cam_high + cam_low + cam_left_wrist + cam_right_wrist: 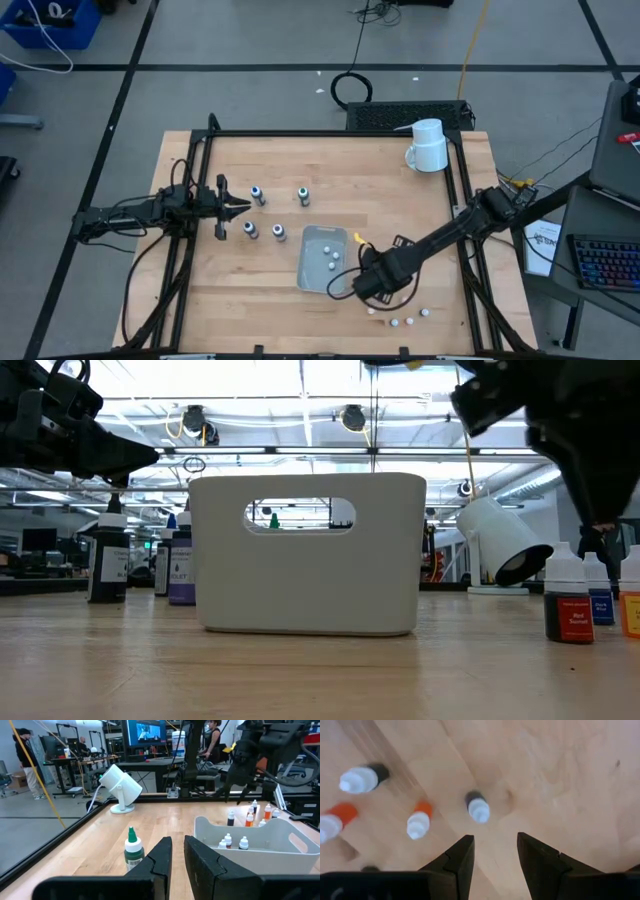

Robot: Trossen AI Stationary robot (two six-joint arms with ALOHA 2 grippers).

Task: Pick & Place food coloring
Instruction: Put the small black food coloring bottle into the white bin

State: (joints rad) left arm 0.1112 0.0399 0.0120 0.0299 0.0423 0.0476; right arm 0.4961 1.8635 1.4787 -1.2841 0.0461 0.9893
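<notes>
Wooden table [260, 290] with a black frame along its edges. Two dark arms over it. Left arm comes in from the left edge; left gripper [240, 208] hovers left of centre, fingers [160, 857] slightly open, holding nothing. Right arm reaches in from the right edge down toward the near edge; right gripper [493, 851] points down at the wood, jaws partly open, nothing between them.

White bin [308, 262] sits just near of centre, long side running toward the near edge; a cut-out handle shows in its wall in the low view. White lamp [429, 146] at the far right corner, tilted on its stand.

Food coloring: four small bottles [257, 194] stand in a loose group left of centre, right by the left gripper, between it and the bin. A few little bottles [328, 254] are already inside the bin. More bottles [409, 321] stand on the wood near the near edge, right of the bin, under and beside the right gripper; one dark bottle [477, 807] stands just ahead of its fingertips, not touching.
</notes>
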